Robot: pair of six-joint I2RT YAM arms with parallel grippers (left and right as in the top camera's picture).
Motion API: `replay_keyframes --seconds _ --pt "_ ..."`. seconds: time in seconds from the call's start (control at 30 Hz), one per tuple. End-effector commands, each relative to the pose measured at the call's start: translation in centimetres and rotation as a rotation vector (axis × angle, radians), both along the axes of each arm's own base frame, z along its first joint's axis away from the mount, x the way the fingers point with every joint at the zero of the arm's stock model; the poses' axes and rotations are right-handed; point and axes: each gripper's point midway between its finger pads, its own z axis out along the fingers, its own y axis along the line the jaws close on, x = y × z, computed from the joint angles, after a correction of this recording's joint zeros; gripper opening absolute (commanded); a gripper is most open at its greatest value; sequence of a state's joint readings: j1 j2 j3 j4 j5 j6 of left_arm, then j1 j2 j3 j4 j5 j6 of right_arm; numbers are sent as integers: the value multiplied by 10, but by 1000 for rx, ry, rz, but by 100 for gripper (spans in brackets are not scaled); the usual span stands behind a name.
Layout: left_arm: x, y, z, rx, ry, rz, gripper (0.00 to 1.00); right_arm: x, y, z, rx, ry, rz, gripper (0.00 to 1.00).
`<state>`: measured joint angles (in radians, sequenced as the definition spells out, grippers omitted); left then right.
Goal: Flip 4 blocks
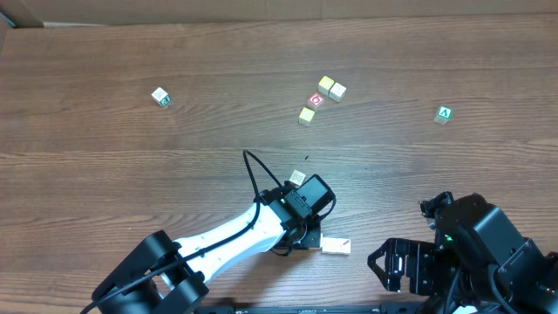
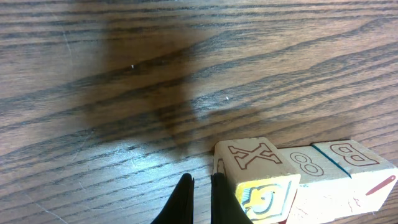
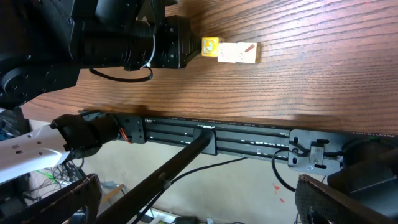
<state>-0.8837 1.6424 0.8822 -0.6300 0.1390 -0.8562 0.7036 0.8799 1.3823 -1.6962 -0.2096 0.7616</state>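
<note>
Three pale blocks lie side by side near the table's front edge. In the left wrist view they are the X block with a yellow picture face, the 8 block and the B block with a red mark on its side. My left gripper is shut and empty, low on the wood just left of the X block. A fourth pale block sits behind the left wrist. My right gripper hangs open past the table's front edge, holding nothing.
Further back lie a red-circle cube with yellow and cream cubes around it, a green "A" cube at the right and a white cube at the left. The right arm's wrist and gripper fill the front right corner.
</note>
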Motion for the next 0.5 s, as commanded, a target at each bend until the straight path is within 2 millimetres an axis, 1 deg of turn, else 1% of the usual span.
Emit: replay_keyframes --seconds 0.0,0.13,0.3,0.37,0.47 --pt "0 4 -5 17 0 -22 4 1 0 8 15 -31 7 100" --pt "9 17 -6 61 -14 53 4 1 0 8 15 -30 7 100" --pt "23 26 -6 58 -22 101 4 1 0 8 15 -31 7 100" --pt "30 26 -5 42 -33 105 4 1 0 8 15 -30 7 100" --pt "34 18 -3 -9 -37 85 4 1 0 8 15 -30 7 100"
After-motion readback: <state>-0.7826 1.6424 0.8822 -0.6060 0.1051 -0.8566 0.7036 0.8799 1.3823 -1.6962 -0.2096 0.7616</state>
